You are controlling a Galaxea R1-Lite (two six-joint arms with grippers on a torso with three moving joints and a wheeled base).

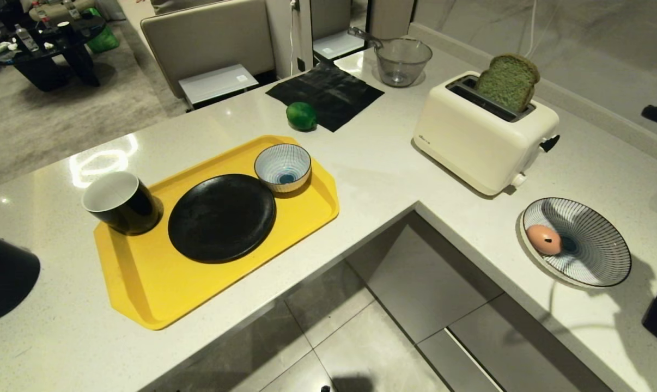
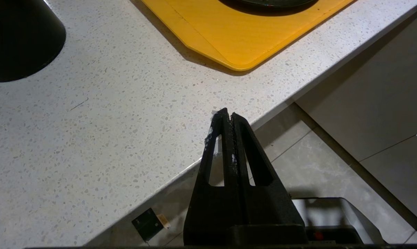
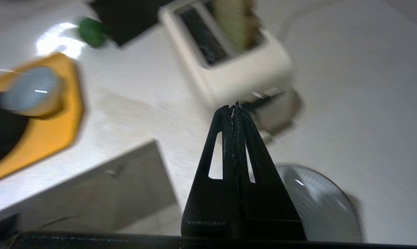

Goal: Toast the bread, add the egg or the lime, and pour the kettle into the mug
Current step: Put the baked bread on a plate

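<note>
The greenish bread [image 1: 508,81] stands upright in the far slot of the cream toaster [image 1: 486,133]. The lime [image 1: 301,116] lies on the counter beside a black mat. The pinkish egg [image 1: 543,239] rests in a striped plate [image 1: 595,261] on the right counter. The black mug [image 1: 122,202] stands on the yellow tray's [image 1: 143,294] left corner. The black kettle [image 1: 1,275] sits at the far left edge. My right gripper [image 3: 234,107] is shut and empty, above the striped plate [image 3: 319,204] and pointing toward the toaster [image 3: 229,58]. My left gripper [image 2: 228,114] is shut and empty over the counter's front edge, near the kettle [image 2: 18,38].
A black plate [image 1: 222,218] and a small striped bowl [image 1: 283,167] share the tray. A glass bowl [image 1: 403,61] and a black mat [image 1: 326,93] lie at the back. The L-shaped counter wraps round a floor gap with grey cabinet fronts [image 1: 415,283].
</note>
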